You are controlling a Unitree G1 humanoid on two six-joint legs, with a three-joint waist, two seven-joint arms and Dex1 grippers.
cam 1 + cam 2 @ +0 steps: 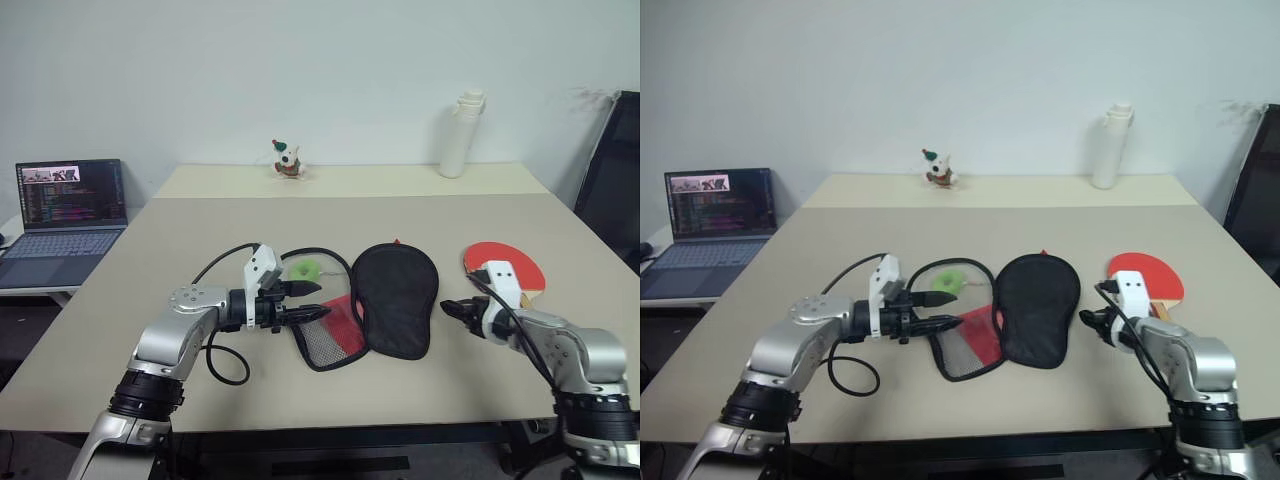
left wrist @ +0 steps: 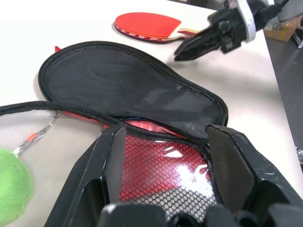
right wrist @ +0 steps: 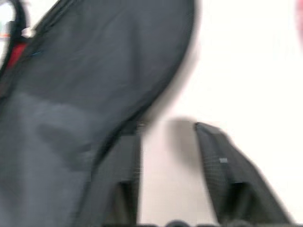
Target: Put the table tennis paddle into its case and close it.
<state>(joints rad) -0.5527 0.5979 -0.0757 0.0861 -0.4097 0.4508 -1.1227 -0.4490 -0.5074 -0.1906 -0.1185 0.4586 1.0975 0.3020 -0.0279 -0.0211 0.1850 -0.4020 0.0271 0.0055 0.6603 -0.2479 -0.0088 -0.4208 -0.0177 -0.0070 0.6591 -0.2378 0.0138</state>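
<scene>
Desk: Paddle [image 1: 503,264] position?

Photographer: Flat on table, just behind the right gripper [image 1: 455,309] (jaws parted, empty), handle toward the robot. Case [image 1: 395,297] lies unzipped between both arms; left gripper [image 1: 312,301], open, straddles its mesh flap.

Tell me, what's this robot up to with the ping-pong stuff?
It is meant to pack the paddle into the black case and close it. The case lies unzipped on the table, its mesh flap folded out. The left gripper sits open at that flap. The right gripper, open and empty, hovers between case and paddle, which lies untouched.
</scene>
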